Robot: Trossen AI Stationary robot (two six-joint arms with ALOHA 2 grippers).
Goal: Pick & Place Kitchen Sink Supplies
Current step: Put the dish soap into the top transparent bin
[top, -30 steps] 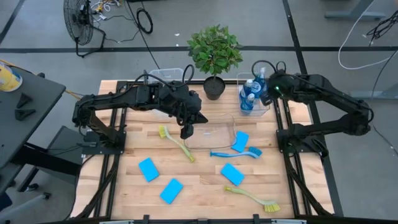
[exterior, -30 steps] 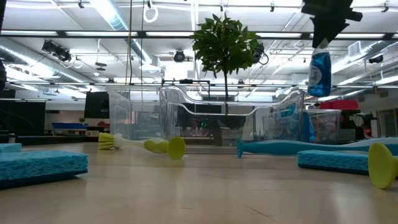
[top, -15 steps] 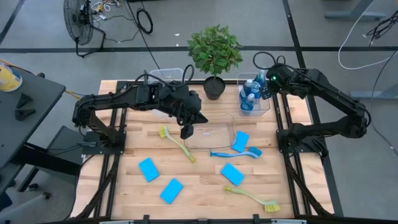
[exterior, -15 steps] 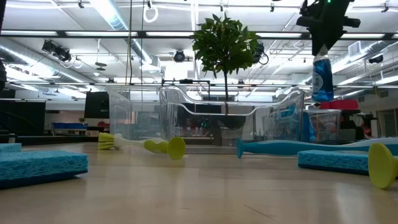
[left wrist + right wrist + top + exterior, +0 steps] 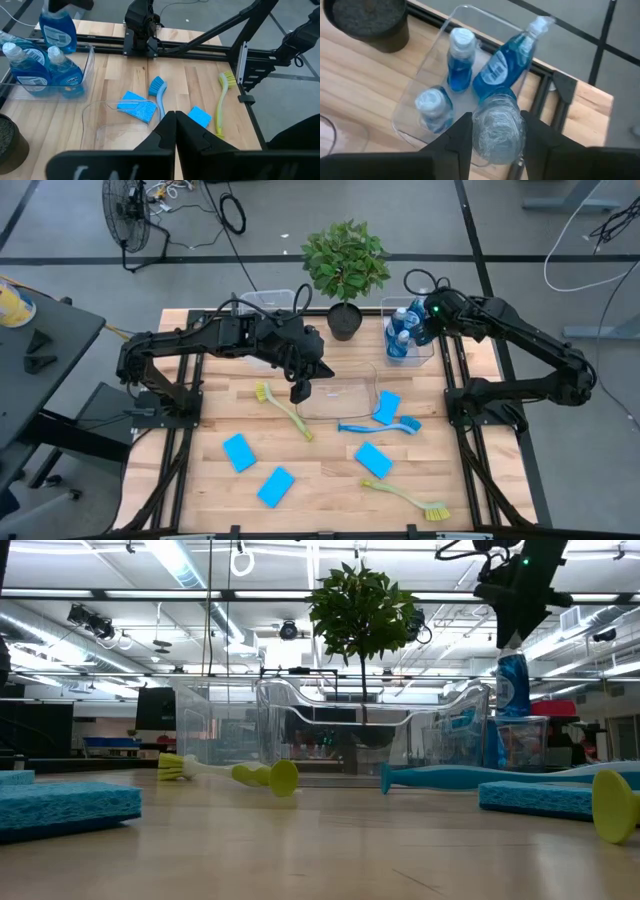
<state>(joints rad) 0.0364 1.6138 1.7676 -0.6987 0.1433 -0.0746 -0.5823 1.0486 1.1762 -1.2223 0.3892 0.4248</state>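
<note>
The right gripper (image 5: 492,131) is closed on a bottle (image 5: 497,131) of blue liquid, holding it above the clear bin (image 5: 428,352) at the worktop's far right corner, where three more bottles (image 5: 400,338) sit. The left gripper (image 5: 300,392) hangs over the middle of the worktop beside a second clear bin (image 5: 345,398), its fingers pressed together with nothing between them. Sponges (image 5: 239,451) and brushes (image 5: 285,411) lie across the near half of the worktop (image 5: 215,395).

Back right bin (image 5: 432,350): three bottles (image 5: 400,340) inside (a fourth bottle (image 5: 420,320) held above by the right end effector (image 5: 432,315)).
Centre bin (image 5: 340,412): left end effector (image 5: 300,392) at its left edge.
Front bench (image 5: 200,490): sponges (image 5: 239,451), brushes (image 5: 410,498).
</note>
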